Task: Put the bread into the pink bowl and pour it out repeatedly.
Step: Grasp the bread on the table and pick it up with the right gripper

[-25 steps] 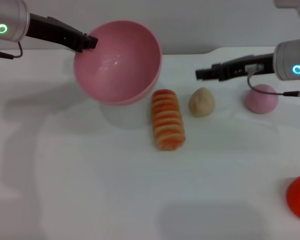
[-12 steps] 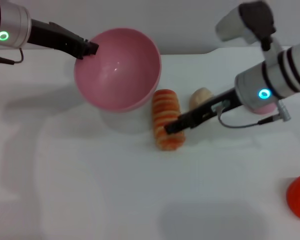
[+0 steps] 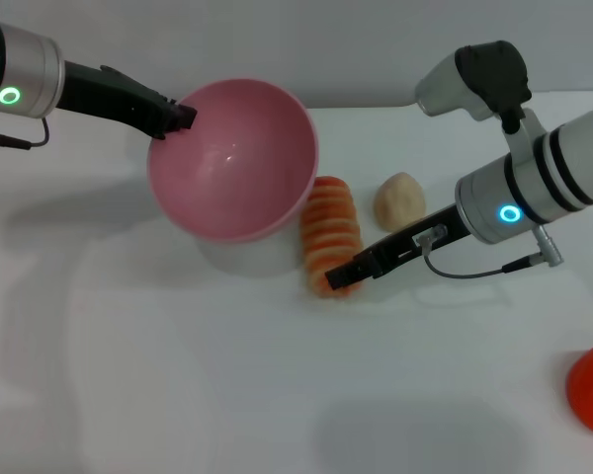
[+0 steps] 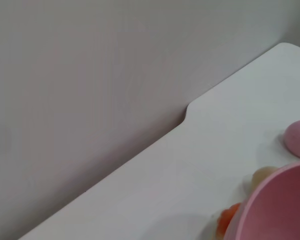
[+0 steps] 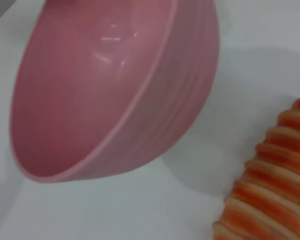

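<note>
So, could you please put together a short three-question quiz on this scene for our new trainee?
1. True or false: the bread already lies inside the pink bowl.
2. Multiple choice: where is the right gripper? A) at the near end of the bread; B) over the red object; C) on the bowl's rim.
3. Short answer: which gripper holds the bowl, and how does the bowl sit?

Key:
1. False; the bread lies on the table beside the bowl.
2. A.
3. The left gripper grips its rim; the bowl is raised and tilted, its opening towards the head camera.
</note>
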